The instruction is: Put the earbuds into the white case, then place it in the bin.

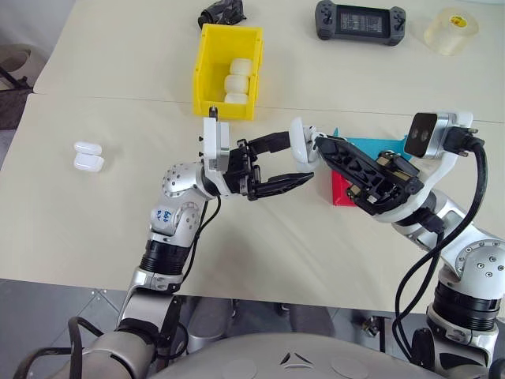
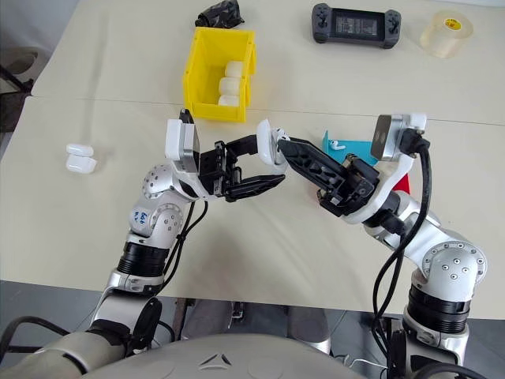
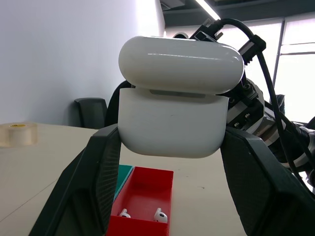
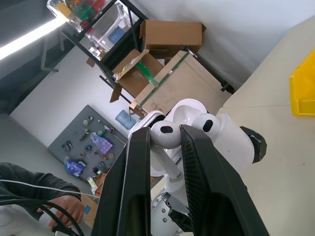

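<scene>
**Earbud at the mouth of the open case, above the table**

The white case (image 3: 173, 115) sits up in the air over the table (image 1: 95, 229), clamped between the two black fingers of the left gripper (image 1: 293, 162), lid flipped open. Right at its open mouth, one earbud (image 4: 164, 133) is pinched between the narrow-set fingers of the right gripper (image 4: 165, 142), and a second white bud (image 4: 206, 125) shows just beside it at the case opening. From the head camera, both grippers meet nose to nose in the middle of the scene, left reaching across from one side, right from the other.

Just behind the right arm lie the red tray (image 3: 147, 196) and the teal tray (image 2: 359, 148) side by side; two more earbuds (image 3: 158, 215) rest in the red one. Further back stands the yellow bin (image 1: 207, 67), with three white cases (image 1: 238, 81) stacked inside. Off to the robot's left, one more case lies open on the tabletop. Along the far edge: a black handheld controller (image 1: 360, 21), a roll of clear tape (image 1: 450, 30), and a dark bundle (image 1: 221, 12) behind the bin.
</scene>
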